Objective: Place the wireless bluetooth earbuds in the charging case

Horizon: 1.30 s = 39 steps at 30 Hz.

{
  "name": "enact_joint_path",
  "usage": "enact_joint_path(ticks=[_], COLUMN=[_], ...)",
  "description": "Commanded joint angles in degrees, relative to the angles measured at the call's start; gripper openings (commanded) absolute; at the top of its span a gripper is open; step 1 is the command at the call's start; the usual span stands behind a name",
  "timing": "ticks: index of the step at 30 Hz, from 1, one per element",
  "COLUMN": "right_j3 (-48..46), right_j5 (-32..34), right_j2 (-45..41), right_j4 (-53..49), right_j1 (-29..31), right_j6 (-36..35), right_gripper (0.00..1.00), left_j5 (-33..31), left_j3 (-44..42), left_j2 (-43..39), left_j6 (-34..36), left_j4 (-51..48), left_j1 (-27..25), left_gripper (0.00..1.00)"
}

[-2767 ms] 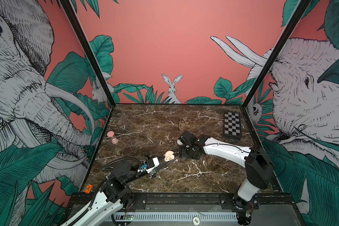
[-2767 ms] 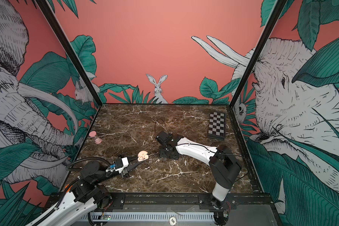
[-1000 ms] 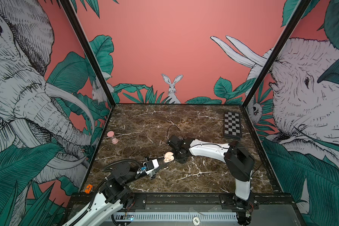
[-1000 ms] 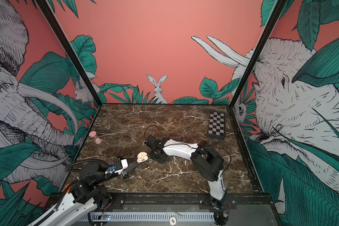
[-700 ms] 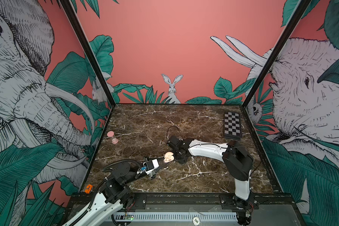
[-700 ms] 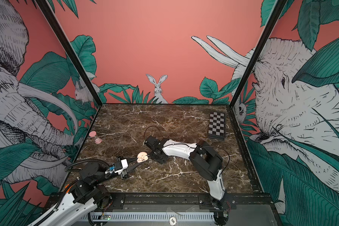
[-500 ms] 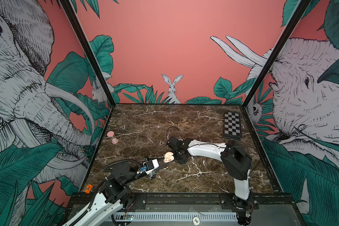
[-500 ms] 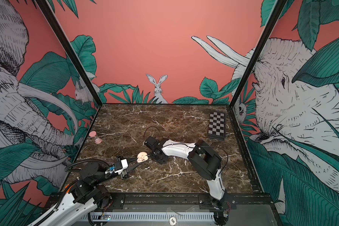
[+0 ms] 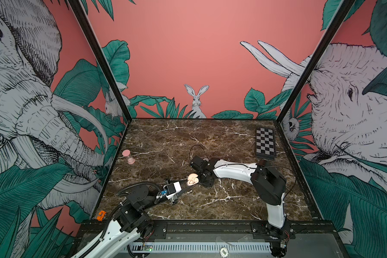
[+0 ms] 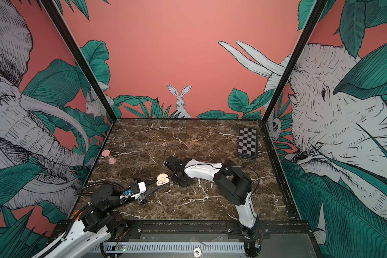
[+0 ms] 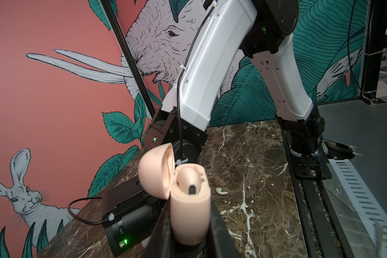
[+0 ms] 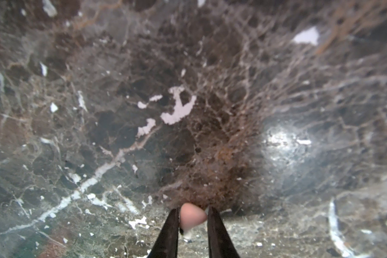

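Pink case (image 11: 189,214) clamped in left end effector (image 11: 190,232); right end effector (image 12: 194,209) pinches earbud (image 12: 190,219).

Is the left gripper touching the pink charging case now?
Touching. In the left wrist view the open charging case stands wedged between both black fingers of the left gripper, with no gap on either side.

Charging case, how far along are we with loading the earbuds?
Done: left tool holds the charging case with its lid open. In hand: right tool pinches a pinkish bud. Left: seat it.
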Motion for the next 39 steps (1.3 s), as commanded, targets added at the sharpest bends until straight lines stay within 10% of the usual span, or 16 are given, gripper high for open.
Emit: enact_joint_path(ticks=[1, 39], right_j3=[0.6, 5.3], right_j5=[0.2, 0.4], right_j2=[1.5, 3.4], right_j4=[-0.6, -5.5], right_j1=[0.2, -1.4], right_j6=[-0.2, -7.8], right_gripper=[0.22, 0.29], left_j5=[0.8, 0.7], left_j3=[-0.5, -0.5], left_j2=[-0.4, -1.3], left_j6=[1.0, 1.6], left_j4=[0.1, -1.0], left_j1=[-0.3, -0.5], left_gripper=[0.0, 0.0])
